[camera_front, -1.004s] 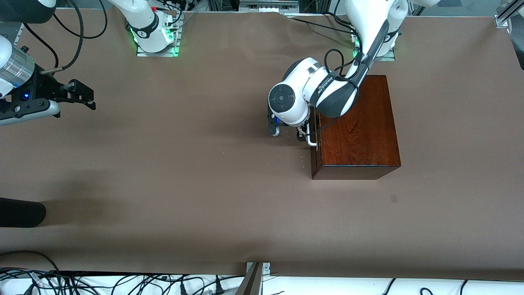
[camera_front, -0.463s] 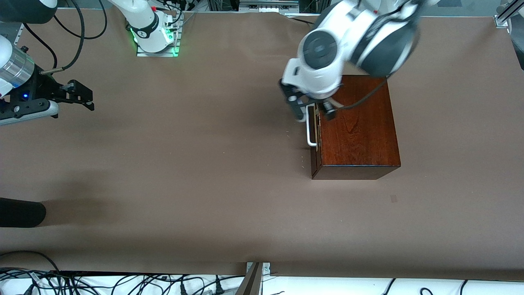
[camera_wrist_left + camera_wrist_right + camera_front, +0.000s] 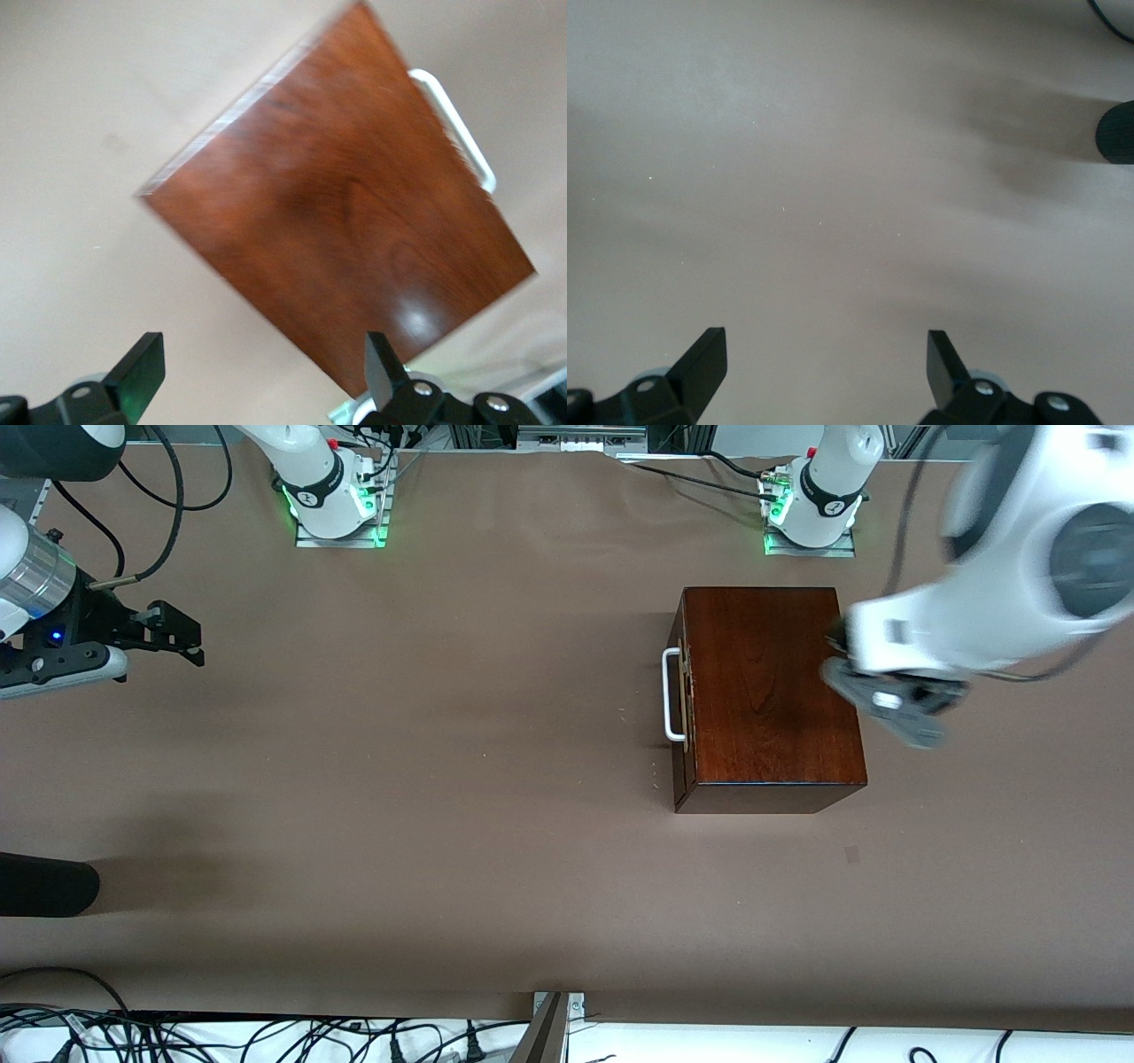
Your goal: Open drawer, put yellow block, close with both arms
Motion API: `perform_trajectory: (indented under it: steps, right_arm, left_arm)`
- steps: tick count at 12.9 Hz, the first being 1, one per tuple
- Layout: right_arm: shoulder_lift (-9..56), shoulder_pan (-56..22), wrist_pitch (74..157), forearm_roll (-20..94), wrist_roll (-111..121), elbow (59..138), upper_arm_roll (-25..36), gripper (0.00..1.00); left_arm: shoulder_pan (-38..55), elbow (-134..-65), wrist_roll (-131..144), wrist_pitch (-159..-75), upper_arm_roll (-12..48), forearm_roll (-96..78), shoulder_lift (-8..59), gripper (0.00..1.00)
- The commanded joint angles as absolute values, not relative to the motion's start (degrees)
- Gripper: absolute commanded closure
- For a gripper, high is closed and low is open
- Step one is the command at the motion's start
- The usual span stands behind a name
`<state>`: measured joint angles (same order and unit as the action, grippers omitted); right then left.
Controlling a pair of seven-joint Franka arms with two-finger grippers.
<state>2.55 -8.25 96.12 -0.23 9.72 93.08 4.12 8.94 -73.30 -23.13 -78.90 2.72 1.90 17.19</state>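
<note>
The dark-brown wooden box stands toward the left arm's end of the table. Its drawer front sits flush and shut, with the white handle facing the right arm's end. My left gripper hangs, blurred by motion, over the box's edge away from the handle. In the left wrist view it is open and empty, with the box top and handle below. My right gripper waits open over bare table at the right arm's end; its wrist view shows empty fingers. The yellow block is out of view.
A black rounded object lies at the table's edge toward the right arm's end, also visible in the right wrist view. Cables run along the edge nearest the front camera. The arm bases stand along the table's robot edge.
My left arm has come off the drawer handle, risen and swung across the box top toward its own end of the table. The drawer stays shut. The right arm has barely moved.
</note>
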Motion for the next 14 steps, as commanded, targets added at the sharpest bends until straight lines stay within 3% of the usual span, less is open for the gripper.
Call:
perform_trajectory:
  steps: [1, 6, 8, 10, 14]
  right_arm:
    - [3.16, -7.39, 95.36, -0.88, 9.58, 91.67, 3.69, 0.00]
    - [3.08, -7.56, 95.10, -0.97, 9.32, 91.76, 3.69, 0.00]
    - [3.08, -7.65, 94.40, -0.97, 9.32, 91.67, 3.60, 0.00]
    - [2.99, -7.73, 94.13, -0.97, 9.32, 91.67, 3.60, 0.00]
    - [2.99, -7.73, 94.13, -0.97, 9.23, 91.67, 3.60, 0.00]
  left_arm:
    - [4.15, -79.78, -12.53, -82.95, 3.16, 0.80, 11.88, 0.00]
    - [-2.01, -94.81, -0.97, -96.14, 3.51, 0.44, 1.24, 0.00]
    - [-2.81, -95.62, -0.53, -96.50, 4.13, 0.61, 0.97, 0.00]
    - [-6.22, -96.06, -0.53, -96.50, 8.51, 0.97, 0.79, 0.00]
    - [-3.97, -96.06, -0.26, -96.33, 7.13, 1.05, 0.44, 0.00]
